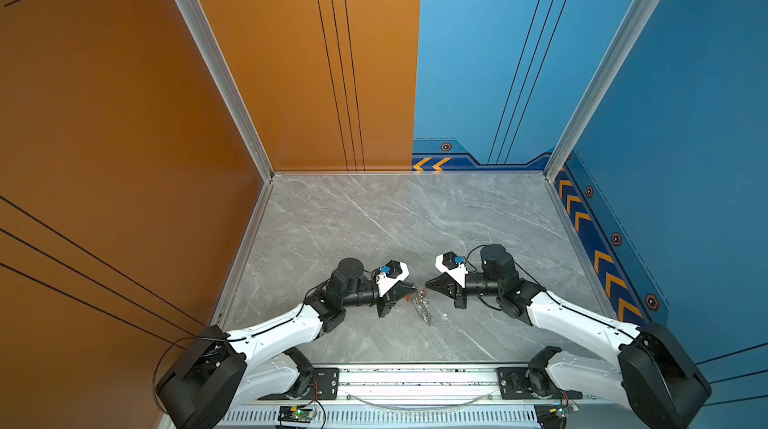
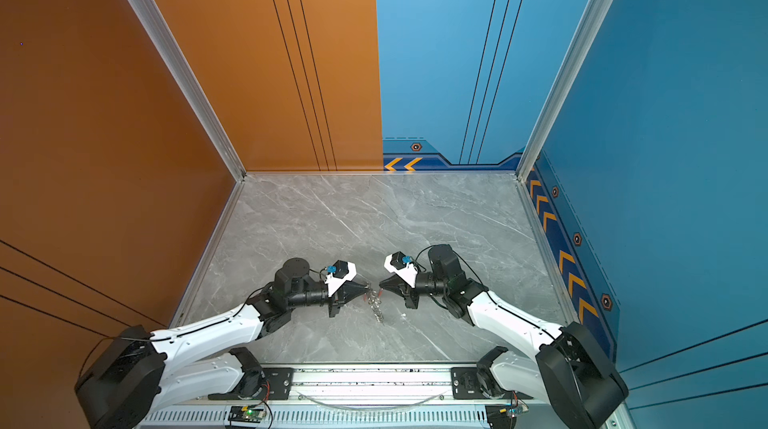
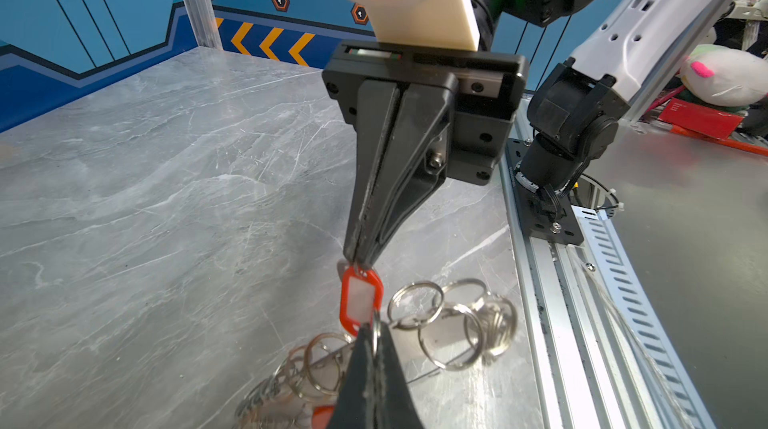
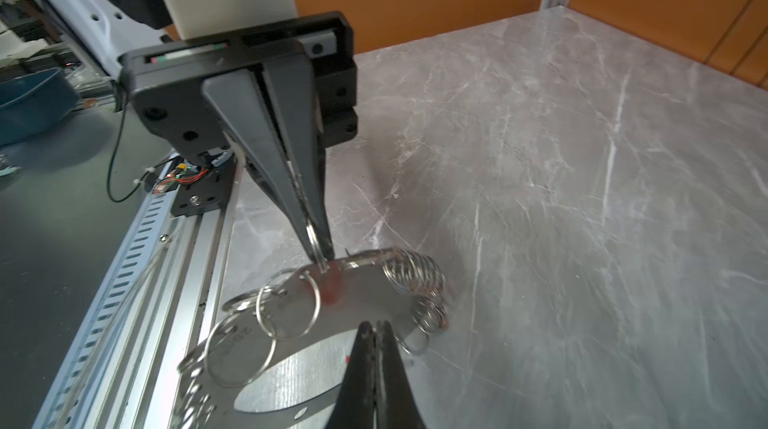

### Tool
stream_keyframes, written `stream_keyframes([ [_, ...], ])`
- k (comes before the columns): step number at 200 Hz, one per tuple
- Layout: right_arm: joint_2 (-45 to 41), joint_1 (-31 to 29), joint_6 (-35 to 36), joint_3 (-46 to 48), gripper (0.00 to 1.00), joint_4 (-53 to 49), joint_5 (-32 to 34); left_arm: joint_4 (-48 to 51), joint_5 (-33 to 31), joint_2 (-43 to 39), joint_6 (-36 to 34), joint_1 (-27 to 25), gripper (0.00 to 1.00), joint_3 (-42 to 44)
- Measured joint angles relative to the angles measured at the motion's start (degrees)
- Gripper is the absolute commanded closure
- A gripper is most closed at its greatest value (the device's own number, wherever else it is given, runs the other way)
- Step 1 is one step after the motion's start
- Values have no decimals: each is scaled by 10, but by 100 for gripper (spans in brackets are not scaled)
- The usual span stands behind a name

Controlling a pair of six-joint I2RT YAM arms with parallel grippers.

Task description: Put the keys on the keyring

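Note:
Both grippers meet tip to tip low over the grey marble table. In the left wrist view my right gripper is shut on the top end of an orange-red key tag. My left gripper is shut on a silver split ring at the tag's other end. The keyring, a flat band edged with several silver split rings, hangs above the table under both tips. A second orange-red tag shows beside my left fingers. No key's metal blade shows. Both top views show the same meeting.
A metal rail with both arm bases runs along the table's front edge. Orange and blue walls close in the left, back and right sides. A small white speck lies just right of the keyring.

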State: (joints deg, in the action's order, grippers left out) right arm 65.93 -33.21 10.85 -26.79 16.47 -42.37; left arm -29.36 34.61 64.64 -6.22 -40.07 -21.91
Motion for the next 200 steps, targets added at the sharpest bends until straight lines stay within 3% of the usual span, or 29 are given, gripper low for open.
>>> stream_keyframes([
  [31, -15, -3, -77, 2, 100, -22, 99, 0, -17, -9, 0, 0, 100, 4],
  [58, -3, -13, -177, -18, 100, -102, 199, 0, -23, -9, 0, 0, 100, 5],
  [120, 26, -53, -367, -39, 99, -226, 328, 0, -32, -10, 0, 0, 100, 5],
  [174, 66, -62, -391, -85, 71, -303, 410, 0, -31, -10, 0, 0, 100, 5],
  [200, 51, -66, -347, -112, 70, -332, 413, 0, -20, -7, 0, 0, 100, 5],
])
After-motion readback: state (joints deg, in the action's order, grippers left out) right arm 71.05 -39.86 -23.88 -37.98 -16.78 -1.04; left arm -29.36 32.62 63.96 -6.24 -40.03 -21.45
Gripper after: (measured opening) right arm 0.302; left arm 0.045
